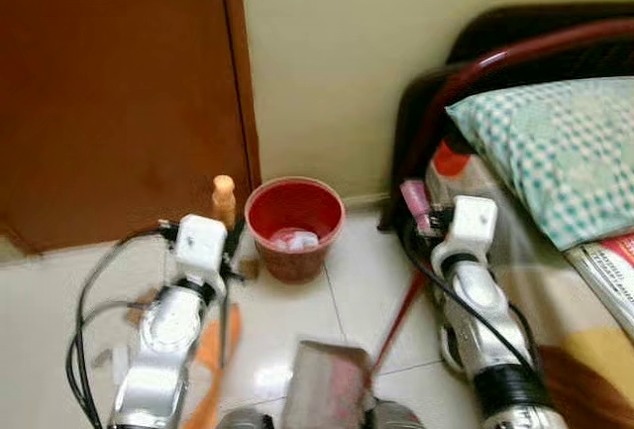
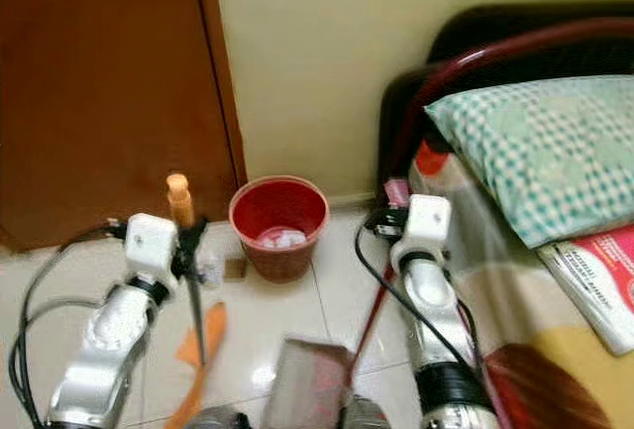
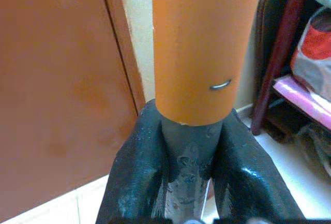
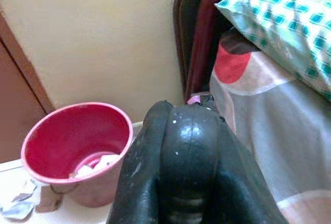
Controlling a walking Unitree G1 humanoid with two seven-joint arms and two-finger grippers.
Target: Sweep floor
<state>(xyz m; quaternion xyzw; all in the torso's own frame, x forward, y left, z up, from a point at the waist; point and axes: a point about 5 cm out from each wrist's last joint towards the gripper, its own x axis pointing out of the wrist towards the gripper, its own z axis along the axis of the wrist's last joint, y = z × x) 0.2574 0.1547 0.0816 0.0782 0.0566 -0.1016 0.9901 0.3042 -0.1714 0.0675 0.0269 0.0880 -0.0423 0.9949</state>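
My left gripper (image 1: 233,241) is shut on the broom's grey shaft just below its orange handle end (image 3: 201,48); its fingers (image 3: 134,172) clamp both sides. The broom's orange head (image 2: 198,360) rests on the floor by my left arm. On the right, my right gripper (image 2: 384,221) is shut on the dustpan's black handle (image 4: 189,146). A red rod (image 1: 396,315) slopes from it down to the dustpan (image 1: 327,389) on the tiles at the bottom centre. A red bucket (image 1: 294,226) with white rubbish (image 1: 295,241) inside stands against the wall between the two grippers.
A brown door (image 1: 119,92) is at the left and a cream wall ahead. A bed with a dark red frame (image 1: 475,72) and a checked pillow (image 1: 555,142) lies close on the right. Crumpled paper scraps (image 4: 18,203) lie on the floor beside the bucket.
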